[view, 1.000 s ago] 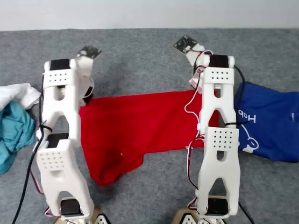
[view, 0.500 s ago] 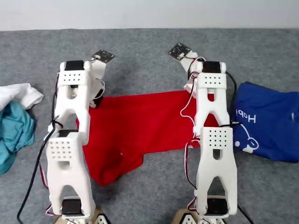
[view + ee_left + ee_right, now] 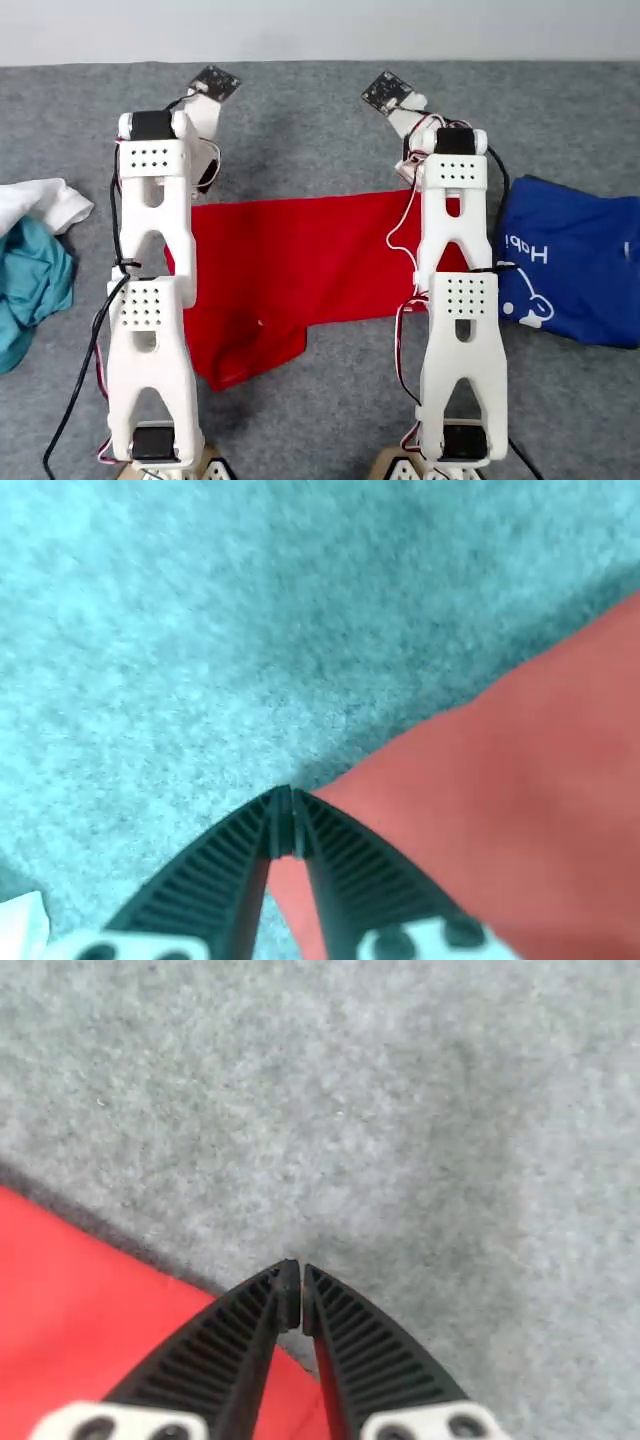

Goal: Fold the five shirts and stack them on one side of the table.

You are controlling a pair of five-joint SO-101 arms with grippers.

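Your red shirt [image 3: 290, 260] lies folded in half lengthwise on the table [image 3: 300, 120] under both arms. The blue shirt [image 3: 580, 270] sits just beside it, and the teal shirt [image 3: 30, 290] and white shirt [image 3: 40, 205] lie apart off its opposite side. At its far edge, the left gripper [image 3: 283, 825] and right gripper [image 3: 295, 1295] have their fingers pressed together.

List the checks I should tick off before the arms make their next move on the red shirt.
1. Left gripper shut: ok, tips at the red shirt's far edge.
2. Right gripper shut: ok, tips over the carpet just past that edge.
3. Fabric pinched in either gripper: cannot tell.
4. Red shirt folded: not ok, it lies half folded between the arms.
5. Shirts stacked on one side: not ok; blue shirt lies on one side, teal shirt and white shirt on the other.
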